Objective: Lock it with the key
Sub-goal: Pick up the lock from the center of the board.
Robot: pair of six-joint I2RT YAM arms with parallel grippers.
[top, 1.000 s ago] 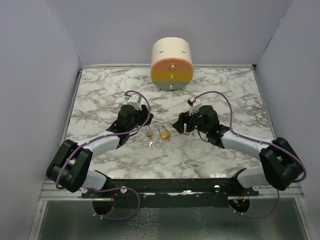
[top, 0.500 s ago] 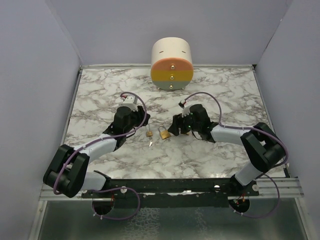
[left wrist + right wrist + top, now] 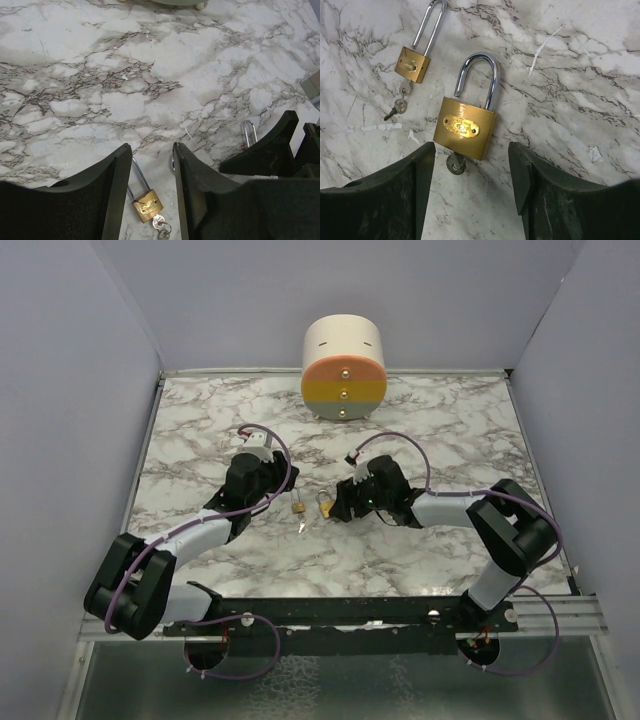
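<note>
Three brass padlocks lie on the marble table. The large padlock (image 3: 465, 127) has its shackle raised and a key (image 3: 455, 162) in its base. It shows in the top view (image 3: 327, 505) too. The small long-shackle padlock (image 3: 413, 64) lies left of it, with a key (image 3: 161, 227) in its base. My right gripper (image 3: 470, 150) is open, its fingers straddling the large padlock's key end (image 3: 340, 508). My left gripper (image 3: 150, 155) is open over the small padlock (image 3: 146, 205), touching nothing (image 3: 282, 496).
A cream cylinder with an orange, yellow and grey striped face (image 3: 344, 368) stands at the back centre. Grey walls close in the table on both sides. The right gripper's finger (image 3: 270, 150) shows at the right of the left wrist view.
My right gripper has moved left, up to the large padlock. My left gripper has shifted slightly left. The padlocks lie where they were.
</note>
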